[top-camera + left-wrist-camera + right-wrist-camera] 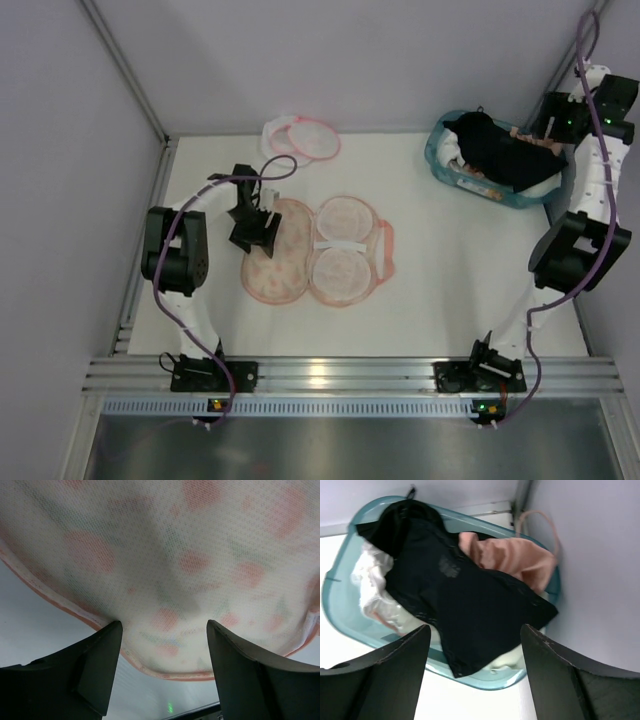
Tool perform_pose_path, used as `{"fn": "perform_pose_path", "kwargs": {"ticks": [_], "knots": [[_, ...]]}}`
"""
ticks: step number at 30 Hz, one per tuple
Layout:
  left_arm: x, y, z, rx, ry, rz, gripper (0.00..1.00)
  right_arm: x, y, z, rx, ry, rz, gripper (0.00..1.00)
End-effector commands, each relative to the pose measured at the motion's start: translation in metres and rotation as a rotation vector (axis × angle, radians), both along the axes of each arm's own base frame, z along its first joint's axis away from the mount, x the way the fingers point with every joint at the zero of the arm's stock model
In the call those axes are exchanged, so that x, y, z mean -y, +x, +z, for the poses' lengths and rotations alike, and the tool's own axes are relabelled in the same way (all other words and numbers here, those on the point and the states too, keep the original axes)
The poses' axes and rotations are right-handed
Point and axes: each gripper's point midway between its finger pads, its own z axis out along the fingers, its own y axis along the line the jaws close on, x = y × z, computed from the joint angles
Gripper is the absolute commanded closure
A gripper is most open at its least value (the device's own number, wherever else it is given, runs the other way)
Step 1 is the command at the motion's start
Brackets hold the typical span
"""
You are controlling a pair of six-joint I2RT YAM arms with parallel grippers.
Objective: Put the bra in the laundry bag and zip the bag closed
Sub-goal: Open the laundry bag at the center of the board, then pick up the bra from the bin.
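Satin bra (510,557) lies crumpled in the basket (330,595), upper right of my right view, partly under black cloth (470,600). It looks light, limp, slippery; I'd pinch its bunched cup. Right jaws wide, empty; left jaws wide over printed pad (165,555).

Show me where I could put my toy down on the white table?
Bare white table lies between the orange-printed peanut-shaped padded piece and the right arm, in front of the teal plastic basket. Another bare strip runs along the near edge. Crowded: the left side, where the left fingers sit at the padded piece, and the basket's corner.
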Motion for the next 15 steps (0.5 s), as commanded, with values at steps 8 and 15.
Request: {"fn": "perform_pose_path", "kwargs": {"ticks": [8, 15], "knots": [[0.053, 0.004, 0.087, 0.196, -0.355, -0.131, 0.16, 0.067, -0.001, 0.009, 0.042, -0.047, -0.327, 0.44], [0.056, 0.01, 0.121, 0.287, -0.382, -0.138, 0.13, 0.091, -0.003, -0.014, -0.012, -0.098, -0.443, 0.44]]}}
